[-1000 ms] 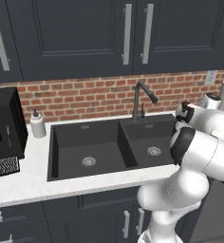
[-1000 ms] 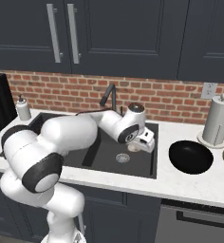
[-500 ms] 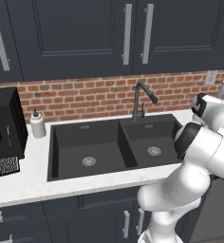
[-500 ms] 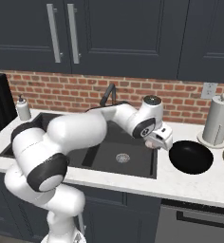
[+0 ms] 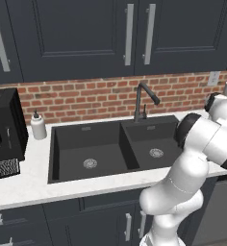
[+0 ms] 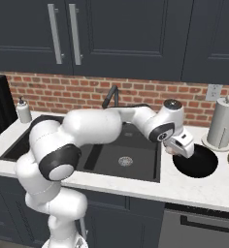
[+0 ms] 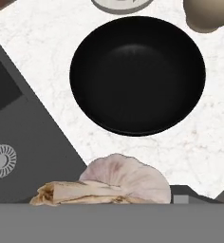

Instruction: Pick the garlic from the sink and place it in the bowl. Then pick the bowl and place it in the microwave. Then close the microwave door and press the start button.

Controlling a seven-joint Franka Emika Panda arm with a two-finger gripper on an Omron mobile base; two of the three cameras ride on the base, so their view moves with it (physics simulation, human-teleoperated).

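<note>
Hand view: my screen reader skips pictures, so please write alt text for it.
A pale pinkish garlic bulb is held in the gripper at the bottom, above white marble counter. Beyond it sits an empty black bowl, with the black sink and its drain alongside.

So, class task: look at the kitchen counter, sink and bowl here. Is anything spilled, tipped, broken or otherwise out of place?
Nothing stands out. The bowl sits upright and empty on the counter beside the sink. The garlic is off the sink floor, held in the gripper near the bowl's rim. No spill or damage shows.
</note>
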